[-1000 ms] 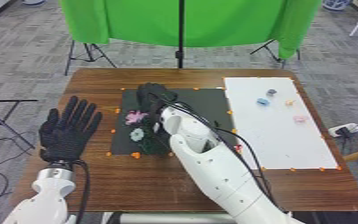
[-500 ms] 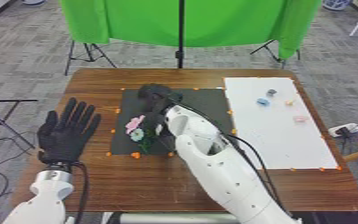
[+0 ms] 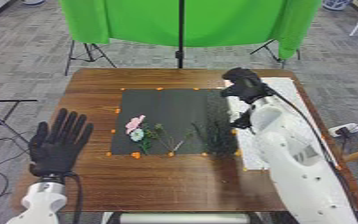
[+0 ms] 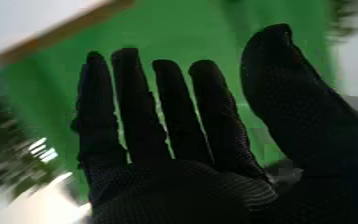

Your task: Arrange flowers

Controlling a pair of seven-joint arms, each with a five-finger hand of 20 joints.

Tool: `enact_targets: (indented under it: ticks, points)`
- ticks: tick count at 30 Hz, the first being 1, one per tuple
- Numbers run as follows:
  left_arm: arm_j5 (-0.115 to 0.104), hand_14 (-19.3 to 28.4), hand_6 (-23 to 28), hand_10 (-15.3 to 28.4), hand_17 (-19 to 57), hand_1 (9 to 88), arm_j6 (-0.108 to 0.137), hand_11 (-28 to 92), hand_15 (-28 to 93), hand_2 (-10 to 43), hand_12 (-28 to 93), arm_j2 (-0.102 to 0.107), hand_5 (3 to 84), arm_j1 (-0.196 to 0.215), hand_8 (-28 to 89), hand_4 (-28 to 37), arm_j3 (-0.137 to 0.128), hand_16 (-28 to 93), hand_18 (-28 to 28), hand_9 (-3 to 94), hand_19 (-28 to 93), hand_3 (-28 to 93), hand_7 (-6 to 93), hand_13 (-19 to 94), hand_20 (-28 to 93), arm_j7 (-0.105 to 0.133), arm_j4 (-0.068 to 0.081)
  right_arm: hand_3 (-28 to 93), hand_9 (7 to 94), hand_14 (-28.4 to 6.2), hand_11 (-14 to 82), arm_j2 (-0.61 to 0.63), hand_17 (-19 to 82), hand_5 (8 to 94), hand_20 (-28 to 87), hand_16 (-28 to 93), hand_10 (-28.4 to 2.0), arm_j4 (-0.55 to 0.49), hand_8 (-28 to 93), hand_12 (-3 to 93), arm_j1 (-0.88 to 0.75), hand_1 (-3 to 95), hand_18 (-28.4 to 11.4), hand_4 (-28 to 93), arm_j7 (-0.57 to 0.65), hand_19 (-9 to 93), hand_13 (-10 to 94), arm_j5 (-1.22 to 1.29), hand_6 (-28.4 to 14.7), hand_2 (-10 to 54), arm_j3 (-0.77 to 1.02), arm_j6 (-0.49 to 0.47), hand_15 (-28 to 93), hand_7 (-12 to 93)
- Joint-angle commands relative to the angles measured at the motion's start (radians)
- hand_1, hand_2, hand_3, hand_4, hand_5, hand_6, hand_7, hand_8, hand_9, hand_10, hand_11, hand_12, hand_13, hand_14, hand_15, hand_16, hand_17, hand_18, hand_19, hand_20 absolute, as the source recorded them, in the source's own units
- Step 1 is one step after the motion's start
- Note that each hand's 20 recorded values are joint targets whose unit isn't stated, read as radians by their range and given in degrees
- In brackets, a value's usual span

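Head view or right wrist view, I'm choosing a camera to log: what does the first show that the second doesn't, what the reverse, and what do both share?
The head view gives the left hand, the pink flower and the pale flower with green stems on the dark mat.

The right wrist view gives the right hand's straight fingers and thumb up close, plus blurred leafy patches.

Both share the right hand, the green cloth and the white sheet.

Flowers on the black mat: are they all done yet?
The pink flower and the pale one lie together on the mat, so that bit looks done. The right hand holds nothing, its fingers straight. The green sprigs beside them probably need arranging.
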Motion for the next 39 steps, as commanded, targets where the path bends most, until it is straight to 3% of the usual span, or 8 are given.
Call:
enact_targets:
  ticks: [1,7,14,18,25,28,32,39]
  points:
    - [-0.003,14.9,9.0,14.6,-6.7,30.3,0.013,17,28,13.8,9,-0.013,44.8,0.020,-9,-28.3,0.001,-6,12.9,38.5,32,77,9.5,27,11,0.016,0.000,85,42.5,-18.2,11.1,0.147,16,45.0,24,12,-16.7,-0.011,-13,12.5,-0.191,40.4,-21.4,-28,0.076,64,34,-0.040,-5.2,-9.5,0.180,-0.006,28,14]
    - [-0.006,15.0,9.0,14.6,-6.7,30.3,0.037,17,27,13.7,9,-0.014,44.8,0.011,-9,-28.3,0.009,-6,13.0,38.5,32,77,9.5,28,11,0.019,0.001,86,38.1,-18.3,10.5,0.135,14,44.7,22,13,-16.0,0.059,-13,11.6,-0.195,41.0,-20.6,-28,0.106,62,30,-0.071,-4.8,-9.5,0.231,0.044,23,15]
    - [0.002,14.9,9.0,14.7,-6.7,30.4,0.042,16,28,14.1,8,-0.015,44.8,0.008,-9,-28.3,0.012,-6,12.9,38.5,32,77,9.5,27,11,0.022,0.001,85,35.7,-17.7,10.4,0.139,15,44.6,22,14,-15.1,0.116,-14,10.7,-0.161,42.6,-20.8,-28,0.212,62,30,-0.100,-4.4,-9.5,0.226,-0.082,22,16]
    - [0.013,15.0,9.2,14.6,-6.7,30.4,0.049,17,28,14.1,9,-0.016,45.0,0.014,-9,-28.3,0.012,-6,12.9,38.5,32,77,9.5,27,11,0.020,-0.002,78,37.3,-17.6,11.1,0.141,18,44.7,22,14,-16.0,0.145,-14,10.5,-0.163,49.3,-22.7,-28,0.285,66,34,-0.105,-4.7,-9.5,0.203,-0.052,24,16]
    - [0.008,14.9,9.3,14.7,-6.8,30.4,0.051,17,28,14.1,9,-0.018,45.2,0.017,-9,-28.3,0.014,-6,12.9,38.6,32,77,9.6,27,11,0.020,-0.004,80,56.1,-11.2,18.1,0.126,29,57.0,28,16,-14.9,0.222,-15,14.4,-0.189,54.0,-21.5,-28,0.270,85,57,-0.140,-2.7,-9.5,0.200,0.130,45,19]
    - [0.009,15.0,9.3,14.7,-6.8,30.4,0.048,17,28,14.2,9,-0.018,45.3,0.018,-9,-28.3,0.014,-6,12.9,38.6,32,77,9.7,27,11,0.018,-0.004,65,63.6,-6.8,25.8,0.125,32,63.2,31,30,-13.3,0.234,-16,18.4,-0.209,63.7,-19.7,-28,0.250,86,63,-0.158,-1.9,-9.5,0.200,0.184,46,23]
    - [0.005,15.0,9.3,14.8,-6.8,30.4,0.049,17,28,14.2,9,-0.019,45.2,0.028,-9,-28.3,0.012,-6,12.9,38.6,32,77,9.7,27,11,0.019,-0.008,65,79.9,-6.5,16.8,0.126,37,71.3,38,38,-11.7,0.228,-5,41.1,-0.223,67.0,-19.4,-28,0.228,86,72,-0.165,-2.3,-9.5,0.199,0.282,45,36]
    - [0.004,15.1,9.3,14.8,-6.9,30.3,0.045,17,28,14.2,9,-0.020,45.2,0.027,-9,-28.3,0.010,-6,12.9,38.6,32,77,9.8,27,11,0.019,-0.008,70,83.9,-7.3,18.5,0.162,38,75.3,42,41,-12.0,0.103,-1,44.0,-0.241,67.0,-19.8,-28,0.166,86,76,-0.163,-2.9,-9.5,0.182,0.368,44,41]
